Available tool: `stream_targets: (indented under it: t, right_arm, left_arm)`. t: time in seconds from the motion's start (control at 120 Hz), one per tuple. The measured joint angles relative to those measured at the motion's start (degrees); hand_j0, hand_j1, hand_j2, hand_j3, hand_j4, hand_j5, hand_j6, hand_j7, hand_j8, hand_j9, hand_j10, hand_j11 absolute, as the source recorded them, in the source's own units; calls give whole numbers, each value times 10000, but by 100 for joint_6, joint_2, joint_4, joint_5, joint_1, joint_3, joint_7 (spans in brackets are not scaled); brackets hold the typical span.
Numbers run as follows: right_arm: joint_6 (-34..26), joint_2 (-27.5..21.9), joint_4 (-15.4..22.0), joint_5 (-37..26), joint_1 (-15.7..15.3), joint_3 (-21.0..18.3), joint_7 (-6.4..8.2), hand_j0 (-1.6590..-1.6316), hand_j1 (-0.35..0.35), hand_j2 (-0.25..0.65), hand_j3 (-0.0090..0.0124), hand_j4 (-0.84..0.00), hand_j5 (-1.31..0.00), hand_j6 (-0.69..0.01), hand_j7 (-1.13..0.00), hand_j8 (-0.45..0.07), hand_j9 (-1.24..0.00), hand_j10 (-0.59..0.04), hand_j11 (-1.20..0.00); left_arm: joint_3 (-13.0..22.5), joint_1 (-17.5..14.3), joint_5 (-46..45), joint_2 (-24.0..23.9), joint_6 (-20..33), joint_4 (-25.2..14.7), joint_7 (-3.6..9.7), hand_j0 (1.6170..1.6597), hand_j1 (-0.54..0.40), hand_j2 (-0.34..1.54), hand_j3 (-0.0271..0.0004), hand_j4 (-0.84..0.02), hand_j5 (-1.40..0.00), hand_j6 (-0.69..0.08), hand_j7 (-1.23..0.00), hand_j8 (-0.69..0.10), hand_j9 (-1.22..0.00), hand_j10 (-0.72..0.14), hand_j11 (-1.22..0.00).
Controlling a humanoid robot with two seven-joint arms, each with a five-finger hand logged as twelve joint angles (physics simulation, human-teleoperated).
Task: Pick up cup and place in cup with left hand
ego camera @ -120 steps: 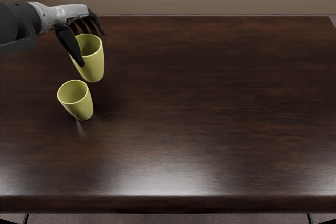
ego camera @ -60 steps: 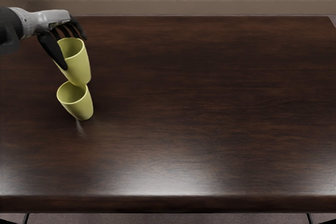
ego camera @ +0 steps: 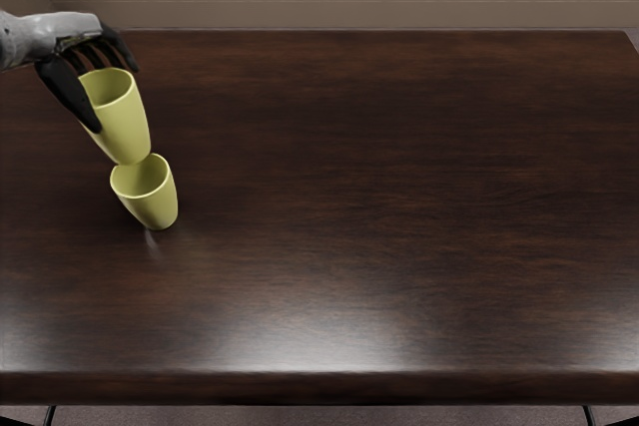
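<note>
Cup [ego camera: 126, 125], probably light, stiff and slick, is clasped in the left hand [ego camera: 72, 31]. Hold it high; that suits nesting into the lower cup [ego camera: 156, 205].

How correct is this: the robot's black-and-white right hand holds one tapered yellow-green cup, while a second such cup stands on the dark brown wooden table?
Not quite: it is the left hand. The head view shows its arm coming in from the left edge. It does hold one cup, and the second cup stands on the table.
</note>
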Motion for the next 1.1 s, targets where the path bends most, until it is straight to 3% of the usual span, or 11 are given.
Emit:
stream_targets:
  t: [0.308, 0.558, 0.817, 1.025, 1.1]
  right_arm:
    - [1, 0, -2, 0, 0, 0, 0, -16581, -3491, 0, 0, -5, -1, -7, 0, -6, -1, -4, 0]
    - [2, 0, -2, -1, 1, 0, 0, -16581, -3491, 1, 0, -4, -1, -6, 0, -5, -1, -3, 0]
    - [1, 0, -1, -1, -1, 0, -1, -16581, -3491, 1, 0, -4, -1, -6, 0, -5, -1, -3, 0]
    - [1, 0, -1, -1, 1, 0, 0, -16581, -3491, 1, 0, -4, -1, -6, 0, -5, -1, -3, 0]
    - [1, 0, -1, -1, 0, 0, 0, -16581, -3491, 1, 0, -4, -1, -6, 0, -5, -1, -3, 0]
  left_arm:
    - [51, 121, -29, -87, -66, -53, -1, 16575, -1094, 1635, 0, -4609, -5312, -3863, -5575, -3781, -5623, -4404, -5619]
    - [88, 220, -48, -149, -75, -39, 0, 16574, -842, 1374, 0, -4220, -5290, -3967, -5380, -3982, -5381, -4156, -5378]
    - [88, 225, -243, -211, -75, -17, 0, 16579, 1302, 624, 0, -2054, -2574, -1990, -2597, -1994, -2595, -2033, -2593]
    - [75, 148, -586, -153, -104, 1, -4, 16580, 2483, 276, 0, -972, -1184, -959, -1190, -957, -1188, -959, -1186]
    - [54, -33, -1043, -135, -324, 50, -55, 16580, 2712, 210, 0, -764, -916, -760, -919, -758, -917, -753, -915]
